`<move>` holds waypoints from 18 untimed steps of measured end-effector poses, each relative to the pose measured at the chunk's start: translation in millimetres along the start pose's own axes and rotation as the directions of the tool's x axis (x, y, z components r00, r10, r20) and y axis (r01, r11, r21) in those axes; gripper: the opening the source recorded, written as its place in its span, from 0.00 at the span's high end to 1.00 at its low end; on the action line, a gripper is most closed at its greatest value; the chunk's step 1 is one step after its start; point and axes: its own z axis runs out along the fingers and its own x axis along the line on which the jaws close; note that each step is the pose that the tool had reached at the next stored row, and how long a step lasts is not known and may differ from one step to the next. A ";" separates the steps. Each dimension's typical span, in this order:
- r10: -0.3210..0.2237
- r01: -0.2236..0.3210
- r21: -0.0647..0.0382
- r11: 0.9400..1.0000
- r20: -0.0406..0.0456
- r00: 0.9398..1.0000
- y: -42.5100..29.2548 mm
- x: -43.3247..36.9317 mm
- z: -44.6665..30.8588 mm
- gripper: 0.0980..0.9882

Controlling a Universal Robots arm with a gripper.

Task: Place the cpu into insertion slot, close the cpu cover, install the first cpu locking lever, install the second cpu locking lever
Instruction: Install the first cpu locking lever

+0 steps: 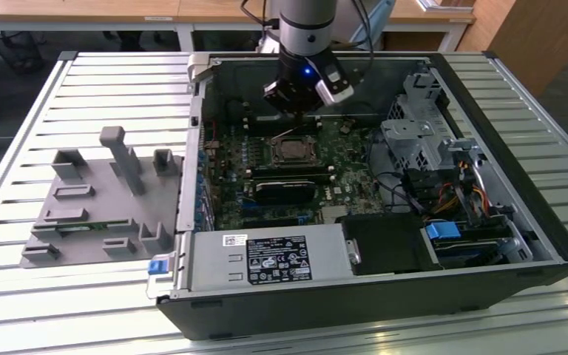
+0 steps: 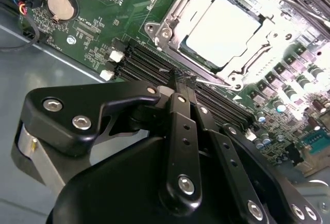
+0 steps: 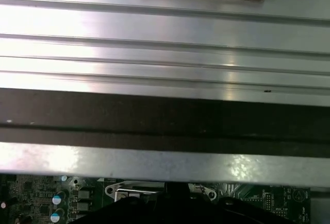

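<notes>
In the second wrist view the cpu (image 2: 223, 28) lies flat in the insertion slot (image 2: 154, 29), its silvery face up. The cpu cover (image 2: 178, 8) is down around it, framing the chip. A thin wire locking lever (image 2: 219, 84) runs along the socket side nearest my gripper (image 2: 180, 77). My black fingers (image 2: 178, 131) are shut, with their tips at that lever's end. Whether the wire is clamped between them I cannot tell. In the exterior view the gripper (image 1: 297, 111) hangs inside the open computer case, just behind the socket (image 1: 292, 150).
Black memory slots (image 2: 147, 64) and a coin battery (image 2: 61, 4) sit beside the socket. A drive cage (image 1: 420, 140) and a power supply (image 1: 264, 259) crowd the case. A grey parts fixture (image 1: 106, 200) stands on the slatted table at the exterior view's left.
</notes>
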 end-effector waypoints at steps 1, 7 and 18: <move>0.000 0.000 0.000 1.000 0.000 1.000 -0.1 -0.6 0.9 0.99; 0.000 0.000 0.000 1.000 -0.001 1.000 -0.8 -3.1 6.9 0.99; 0.000 0.000 0.000 1.000 -0.002 1.000 -1.6 -6.2 17.2 0.99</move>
